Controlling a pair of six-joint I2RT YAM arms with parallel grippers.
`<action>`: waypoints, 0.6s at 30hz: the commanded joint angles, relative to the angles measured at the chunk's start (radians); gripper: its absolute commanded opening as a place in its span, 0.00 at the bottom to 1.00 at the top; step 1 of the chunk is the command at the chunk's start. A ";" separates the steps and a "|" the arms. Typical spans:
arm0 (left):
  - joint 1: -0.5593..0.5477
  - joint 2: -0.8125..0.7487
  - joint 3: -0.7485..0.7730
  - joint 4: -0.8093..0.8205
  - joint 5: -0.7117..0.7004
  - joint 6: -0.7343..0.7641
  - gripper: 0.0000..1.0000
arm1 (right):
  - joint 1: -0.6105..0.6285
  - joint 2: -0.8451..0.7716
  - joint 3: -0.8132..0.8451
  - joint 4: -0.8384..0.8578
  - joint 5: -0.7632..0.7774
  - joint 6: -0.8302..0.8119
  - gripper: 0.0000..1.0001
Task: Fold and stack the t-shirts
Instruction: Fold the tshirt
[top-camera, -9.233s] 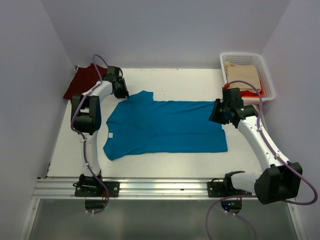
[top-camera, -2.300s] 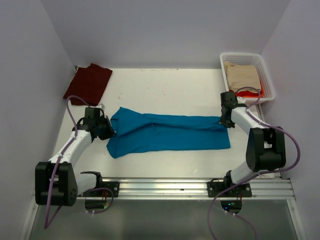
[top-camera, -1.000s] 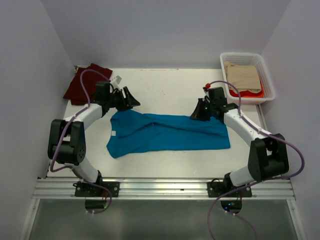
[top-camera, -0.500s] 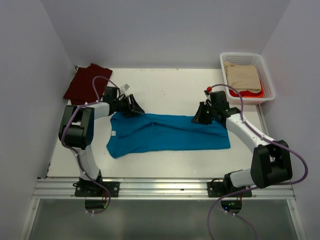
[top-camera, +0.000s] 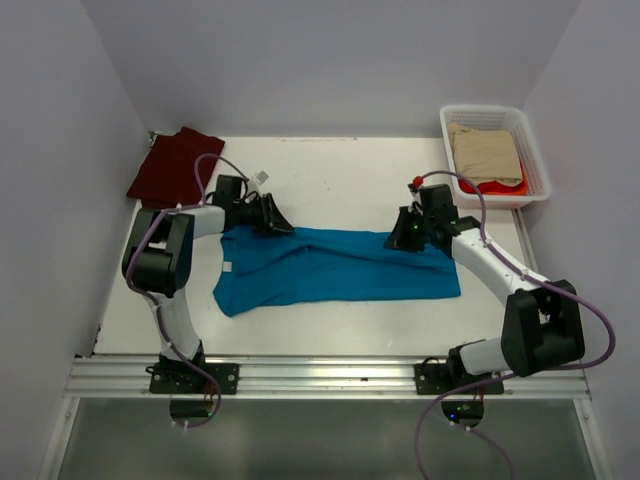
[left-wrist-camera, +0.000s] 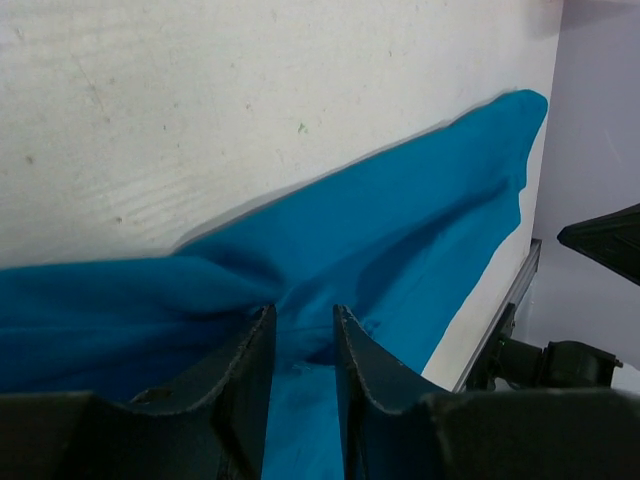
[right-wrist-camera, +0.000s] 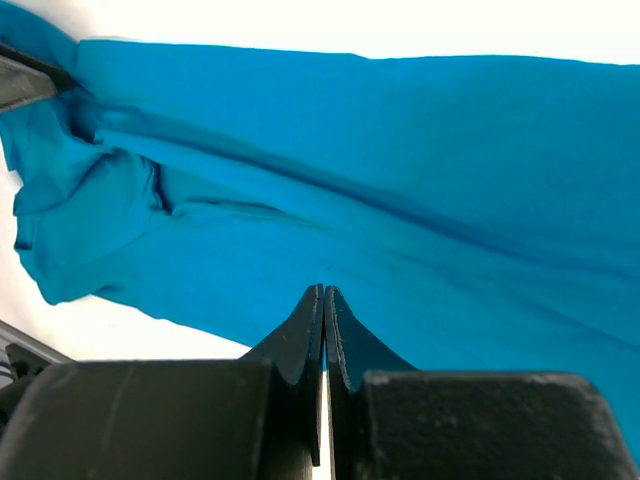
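**While both tools sit at the shirt's upper edge, the fold can skew**

If the left tool (top-camera: 280, 226) lifts with only a thin ridge of cloth, the teal t-shirt (top-camera: 340, 268), lying partly folded lengthwise across the middle of the table (top-camera: 330, 180), would likely slip free and bunch at its left end. If one tool carries cloth and the other does not, the fold would drag askew.

Left tool: jaws narrowly apart, astride a raised ridge of teal cloth; a firm pinch cannot be confirmed.

Right tool (top-camera: 397, 240): jaws pressed together, tip at the shirt's upper edge, right of centre. No cloth shows between them, so a hold cannot be told.

Maroon t-shirt (top-camera: 175, 165): upper left corner of the table, well apart from both tools.
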 joint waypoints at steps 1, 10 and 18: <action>-0.009 -0.061 -0.043 -0.037 0.010 0.026 0.32 | 0.001 -0.037 -0.007 -0.006 0.030 -0.020 0.00; -0.023 -0.180 -0.103 -0.091 -0.002 0.039 0.27 | 0.000 -0.025 -0.015 -0.009 0.044 -0.023 0.00; -0.041 -0.254 -0.177 -0.100 0.000 0.033 0.24 | 0.000 -0.025 -0.013 -0.018 0.054 -0.023 0.00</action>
